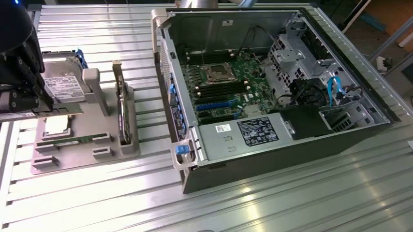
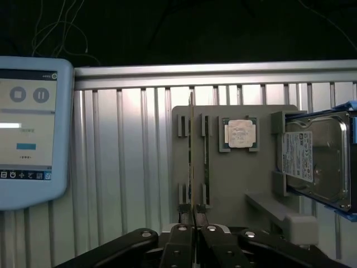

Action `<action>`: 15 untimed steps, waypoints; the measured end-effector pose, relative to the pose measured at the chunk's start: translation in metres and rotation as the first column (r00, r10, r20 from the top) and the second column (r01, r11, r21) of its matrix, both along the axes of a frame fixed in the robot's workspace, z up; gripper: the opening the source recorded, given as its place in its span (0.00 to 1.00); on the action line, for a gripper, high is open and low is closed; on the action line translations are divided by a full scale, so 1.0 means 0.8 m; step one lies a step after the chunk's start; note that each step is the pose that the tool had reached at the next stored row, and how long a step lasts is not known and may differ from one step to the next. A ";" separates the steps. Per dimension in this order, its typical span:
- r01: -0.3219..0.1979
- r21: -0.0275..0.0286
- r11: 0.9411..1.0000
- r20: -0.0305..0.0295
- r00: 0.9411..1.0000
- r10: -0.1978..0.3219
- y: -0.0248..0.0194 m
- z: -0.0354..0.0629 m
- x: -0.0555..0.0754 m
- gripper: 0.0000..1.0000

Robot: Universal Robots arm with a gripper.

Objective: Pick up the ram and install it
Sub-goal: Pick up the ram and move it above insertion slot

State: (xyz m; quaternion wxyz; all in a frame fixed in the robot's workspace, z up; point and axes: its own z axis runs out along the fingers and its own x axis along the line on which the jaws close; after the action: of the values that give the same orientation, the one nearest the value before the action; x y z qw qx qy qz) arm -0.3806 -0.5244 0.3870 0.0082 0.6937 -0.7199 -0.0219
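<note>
My gripper [image 1: 40, 107] is at the exterior view's left, above the grey parts holder [image 1: 106, 123]. It is shut on the ram [image 1: 65, 111], a thin green stick held level well above the holder. In the wrist view the ram [image 2: 192, 162] is seen edge-on, running straight out from between the black fingers [image 2: 179, 241]. A twin green stick [image 2: 206, 162] stands in the holder's slot beside it and appears in the exterior view [image 1: 67, 140] too. The open computer case [image 1: 361, 130] lies to the exterior view's right with its motherboard [image 1: 223, 89] exposed.
On the holder are a CPU [image 2: 240, 133], a hard drive [image 2: 315, 162] and a tall dark expansion card [image 1: 119, 104] standing on edge. A tablet with a lit screen [image 2: 28, 128] lies on the ribbed metal table [image 1: 290, 198]. Cables and drive bays crowd the case's far side.
</note>
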 end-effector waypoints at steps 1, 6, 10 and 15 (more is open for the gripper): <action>0.000 0.000 1.000 0.000 1.000 0.000 0.0000 0.003 0.000 0.12; 0.000 0.000 1.000 0.000 1.000 0.000 0.0000 0.017 0.000 0.12; 0.000 0.000 1.000 0.000 1.000 0.000 0.0000 0.032 0.000 0.12; 0.000 0.000 1.000 0.000 1.000 0.000 0.0000 0.033 0.000 0.12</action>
State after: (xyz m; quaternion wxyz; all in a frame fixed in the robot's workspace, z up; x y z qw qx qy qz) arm -0.3806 -0.5244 0.4134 0.0082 0.6937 -0.7199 -0.0219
